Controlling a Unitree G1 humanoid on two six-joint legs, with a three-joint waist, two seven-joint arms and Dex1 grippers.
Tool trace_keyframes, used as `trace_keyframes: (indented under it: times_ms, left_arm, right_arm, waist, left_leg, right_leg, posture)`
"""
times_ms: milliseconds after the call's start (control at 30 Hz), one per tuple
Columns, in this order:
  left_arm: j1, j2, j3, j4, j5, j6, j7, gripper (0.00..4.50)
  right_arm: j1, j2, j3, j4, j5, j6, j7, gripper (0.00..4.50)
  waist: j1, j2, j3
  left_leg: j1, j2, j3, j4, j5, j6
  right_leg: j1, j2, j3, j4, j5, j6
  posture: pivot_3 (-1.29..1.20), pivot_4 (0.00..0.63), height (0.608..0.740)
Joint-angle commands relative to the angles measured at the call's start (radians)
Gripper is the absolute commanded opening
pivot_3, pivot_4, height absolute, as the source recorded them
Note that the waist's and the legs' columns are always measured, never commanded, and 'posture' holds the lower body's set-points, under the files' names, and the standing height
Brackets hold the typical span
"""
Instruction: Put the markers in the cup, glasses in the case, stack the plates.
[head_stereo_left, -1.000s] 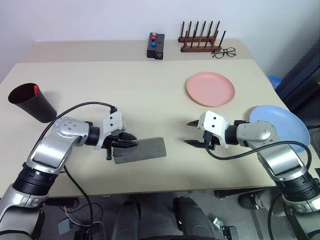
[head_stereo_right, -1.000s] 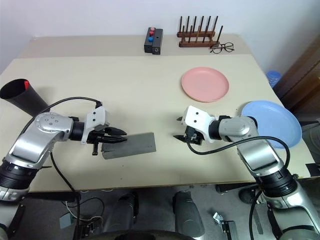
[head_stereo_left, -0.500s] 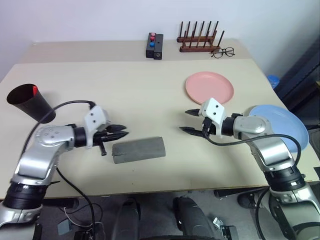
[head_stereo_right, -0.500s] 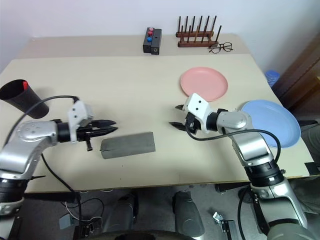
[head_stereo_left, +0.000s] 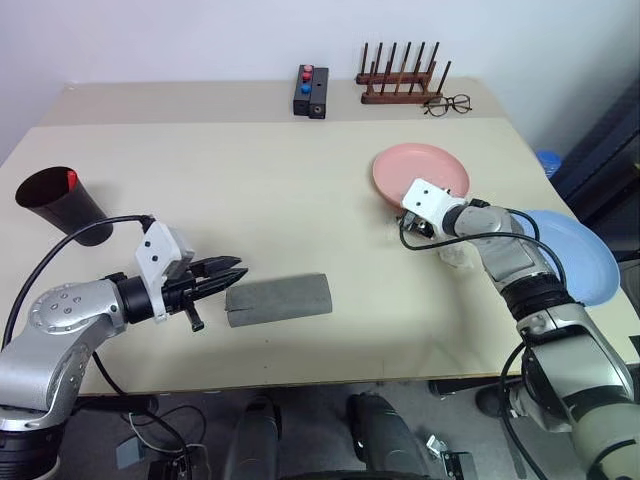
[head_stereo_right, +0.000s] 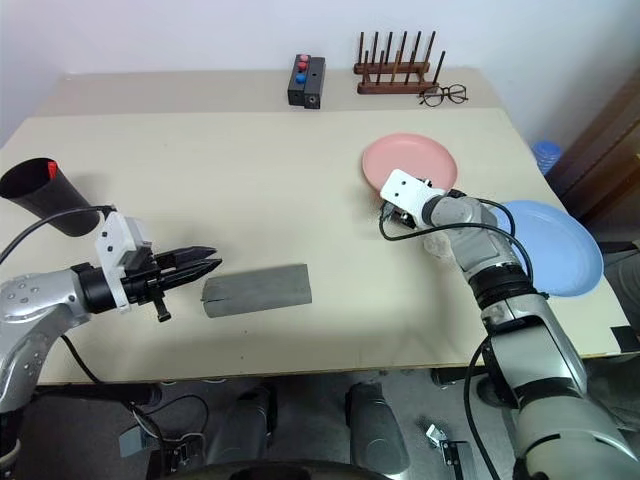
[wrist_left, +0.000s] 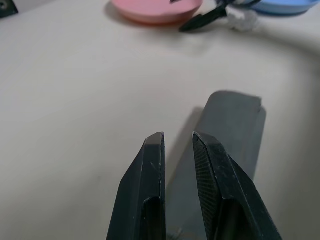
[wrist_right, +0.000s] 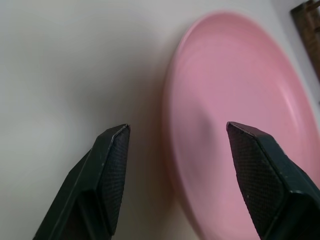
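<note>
Two claws over a beige tabletop (head_stereo_left: 250, 190) by a white wall, left claw (head_stereo_left: 234, 272) nearly shut beside the closed grey oblong case (head_stereo_left: 278, 299), right claw (wrist_right: 175, 150) spread at the salmon pink plate's (head_stereo_left: 425, 170) near rim, light blue plate (head_stereo_left: 580, 255) behind its arm.

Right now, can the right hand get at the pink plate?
Probably yes: the right hand is open at the pink plate's near rim, one finger on each side of the edge, with nothing between them.

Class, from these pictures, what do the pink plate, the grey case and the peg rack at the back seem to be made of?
Pink plate: likely matte plastic, with an even colour and soft sheen. Grey case: looks fabric-covered, dull and slightly mottled. Peg rack: apparently dark-stained wood, brown with round dowels.
</note>
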Motion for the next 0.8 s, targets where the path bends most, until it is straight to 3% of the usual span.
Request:
trace_keyframes:
  times_ms: [33,133,167,433,600,800]
  left_arm:
    - [-0.009,-0.011,-0.002,-0.058,-0.034,0.011,0.033,0.79]
    - [-0.018,-0.021,-0.021,-0.067,-0.045,0.013,0.048,0.79]
    - [-0.020,-0.022,-0.030,-0.067,-0.044,0.013,0.052,0.79]
    - [-0.075,-0.053,-0.103,-0.042,-0.028,-0.006,0.083,0.79]
    - [-0.131,-0.086,-0.167,0.003,-0.011,-0.029,0.077,0.79]
    - [-0.211,-0.117,-0.249,0.072,0.013,-0.075,0.033,0.79]
  right_arm:
    - [-0.038,0.003,-0.008,0.037,-0.022,-0.051,-0.015,1.77]
    - [-0.038,0.005,-0.014,0.044,-0.034,-0.069,-0.027,0.19]
    - [-0.036,0.004,-0.016,0.040,-0.038,-0.074,-0.031,0.03]
    - [0.063,-0.101,-0.100,-0.247,-0.031,-0.021,-0.015,0.03]
    - [0.295,-0.328,-0.320,-0.601,0.176,0.099,0.232,0.03]
    - [0.667,-0.551,-0.572,-0.751,0.246,0.207,0.397,0.03]
  waist:
    - [0.000,0.000,0.000]
    - [0.000,0.000,0.000]
    - [0.000,0.000,0.000]
    - [0.005,0.001,0.001]
    - [0.025,0.002,0.001]
    - [0.030,0.003,0.000]
  left_leg:
    - [0.000,0.000,0.000,0.000,0.000,0.000]
    - [0.000,0.000,0.000,0.000,0.000,0.000]
    - [0.000,0.000,0.000,0.000,0.000,0.000]
    - [0.000,0.000,0.000,0.000,0.000,0.000]
    - [0.000,-0.001,0.000,0.000,0.000,0.000]
    - [0.001,-0.001,0.000,0.002,0.000,0.000]
  right_leg:
    - [0.000,0.000,0.000,0.000,0.000,0.000]
    - [0.000,0.000,0.000,0.000,0.000,0.000]
    - [0.000,0.000,0.000,0.000,0.000,0.000]
    - [0.000,0.000,0.000,0.000,0.000,0.000]
    - [0.001,0.000,0.000,0.000,0.000,0.001]
    - [0.003,0.000,0.000,-0.001,-0.001,0.000]
  posture:
    - [0.00,0.150,0.740]
    - [0.00,0.150,0.740]
    - [0.00,0.150,0.740]
    - [0.00,0.150,0.740]
    - [0.00,0.150,0.740]
    - [0.00,0.150,0.740]
